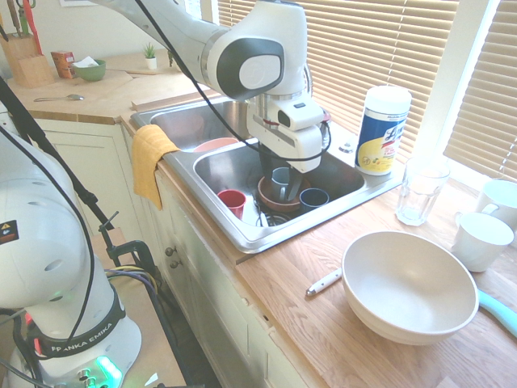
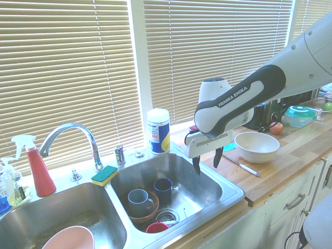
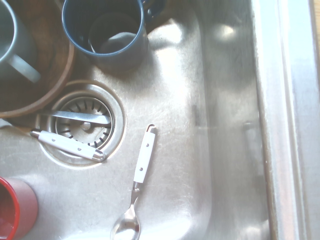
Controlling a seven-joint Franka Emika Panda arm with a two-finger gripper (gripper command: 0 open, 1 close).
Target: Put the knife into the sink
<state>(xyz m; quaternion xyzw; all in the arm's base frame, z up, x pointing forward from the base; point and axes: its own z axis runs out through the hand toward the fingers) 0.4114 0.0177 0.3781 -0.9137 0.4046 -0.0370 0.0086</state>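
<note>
We see the gripper (image 2: 207,162) with its fingers wide apart and nothing between them, hovering over the basin that holds the cups. The knife (image 1: 325,281) lies on the wooden countertop (image 1: 279,299), outside the sink (image 1: 246,234), its white handle just beside the big cream bowl (image 1: 409,284). In that basin we can make out a wooden bowl (image 3: 62,82) with a gray-blue mug (image 2: 139,202) in it, a dark blue mug (image 3: 106,35) next to it and a red cup (image 1: 232,203). Our wrist view shows a white-handled spoon (image 3: 131,220) on the basin floor and another white-handled utensil (image 3: 67,144) partly over the drain strainer (image 3: 86,125). A yellow cloth (image 1: 149,162) hangs over the counter's front edge.
</note>
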